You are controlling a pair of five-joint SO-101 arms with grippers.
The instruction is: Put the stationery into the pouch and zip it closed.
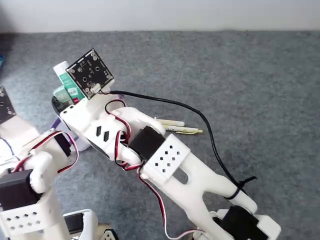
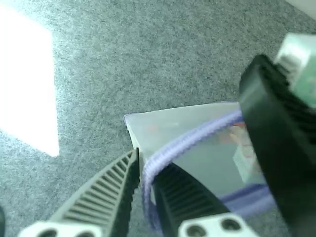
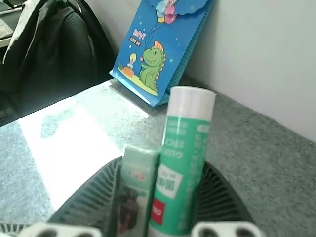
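Observation:
My right gripper is shut on a green-and-white glue stick and a small wrapped eraser, both upright side by side between its fingers. In the high view this gripper hangs at the left with the glue stick over the pouch. The pouch is translucent with a purple zipper edge. My left gripper is shut on that edge near the pouch's corner. The right gripper's black finger is just above the pouch opening. Two pale pens lie on the grey mat.
A black cable runs across the mat from the right arm. A blue gift bag with a dinosaur leans on the wall, with a black backpack beside it. Open grey mat stretches to the right.

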